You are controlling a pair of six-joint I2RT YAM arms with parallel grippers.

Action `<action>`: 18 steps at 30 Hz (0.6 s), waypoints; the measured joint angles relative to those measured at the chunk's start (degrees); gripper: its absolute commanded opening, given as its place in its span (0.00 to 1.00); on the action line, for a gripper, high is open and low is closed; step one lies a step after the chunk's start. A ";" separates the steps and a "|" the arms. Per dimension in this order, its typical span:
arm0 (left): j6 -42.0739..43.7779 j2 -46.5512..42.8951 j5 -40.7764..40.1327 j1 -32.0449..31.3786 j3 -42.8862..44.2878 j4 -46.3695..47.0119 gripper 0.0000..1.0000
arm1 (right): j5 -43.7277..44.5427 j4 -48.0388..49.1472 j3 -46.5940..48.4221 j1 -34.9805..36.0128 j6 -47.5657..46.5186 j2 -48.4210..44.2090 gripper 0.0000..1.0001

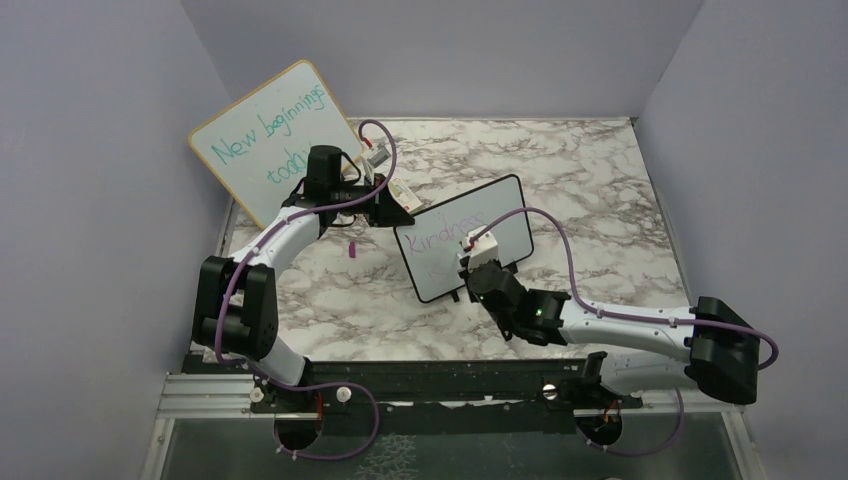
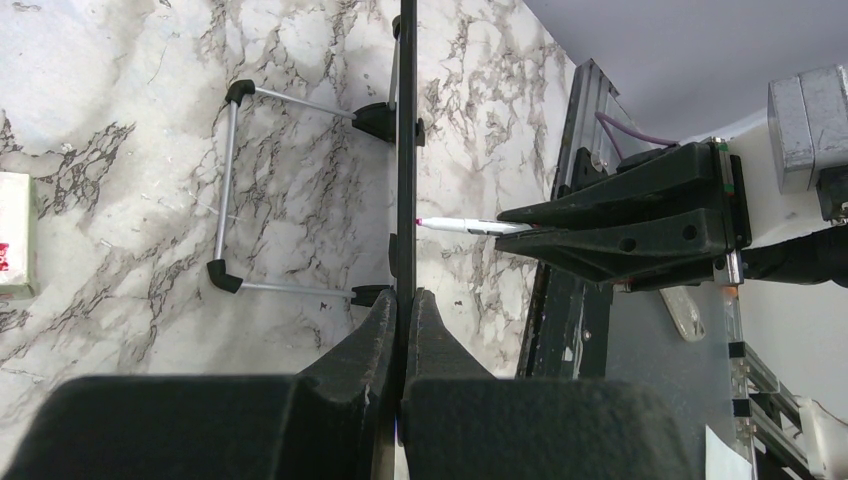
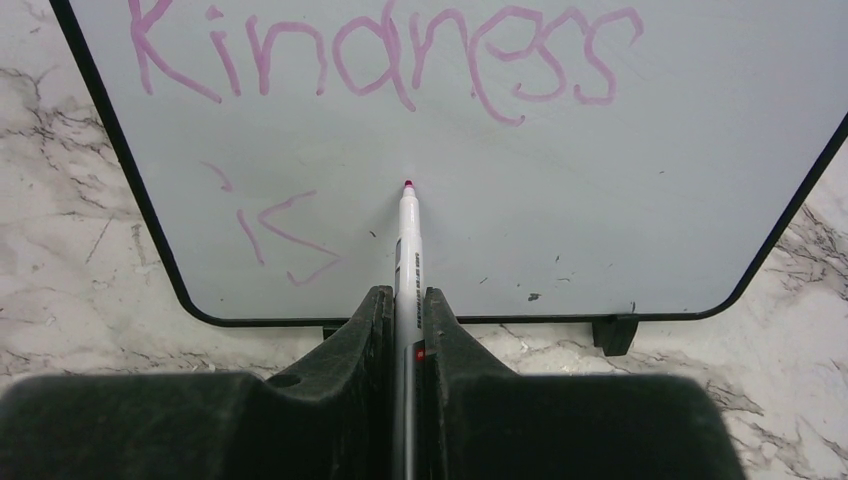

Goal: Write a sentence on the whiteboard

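Observation:
The small black-framed whiteboard [image 1: 500, 215] stands upright mid-table, and the left wrist view shows it edge-on [image 2: 406, 120]. My left gripper [image 2: 405, 298] is shut on the board's edge and sits at its far left corner [image 1: 388, 210]. The sentence in pink reads "Kindness" [image 3: 380, 55], with "is" [image 3: 280, 235] on a second line. My right gripper [image 3: 405, 295] is shut on a white marker [image 3: 407, 250] in front of the board [image 1: 480, 265]. The marker's pink tip meets the board's face just right of "is", which the left wrist view confirms from the side [image 2: 465, 226].
A larger wood-framed board with teal writing [image 1: 275, 140] leans on the back left wall. The small board's wire stand [image 2: 230, 190] rests on the marble table behind it. A small white box [image 2: 15, 235] and a pink cap [image 1: 353, 248] lie near the left arm.

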 measured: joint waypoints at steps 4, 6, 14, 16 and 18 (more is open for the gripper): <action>0.00 0.00 -0.02 0.00 0.00 0.00 0.00 | -0.15 -0.92 0.00 -0.04 1.25 -0.02 0.00; 0.00 0.00 -0.02 0.00 0.00 0.02 0.00 | -0.35 -1.84 0.00 -0.04 1.90 -0.02 0.00; 0.02 0.00 -0.04 0.00 0.00 0.00 0.00 | -0.92 -3.63 0.00 -0.04 3.61 -0.07 0.00; 0.00 0.00 -0.04 0.00 0.00 0.00 0.00 | -1.16 -3.98 0.00 -0.04 3.74 -0.07 0.00; 0.02 0.00 -0.04 0.00 0.00 0.02 0.00 | -1.42 -4.37 0.00 -0.04 3.96 -0.09 0.00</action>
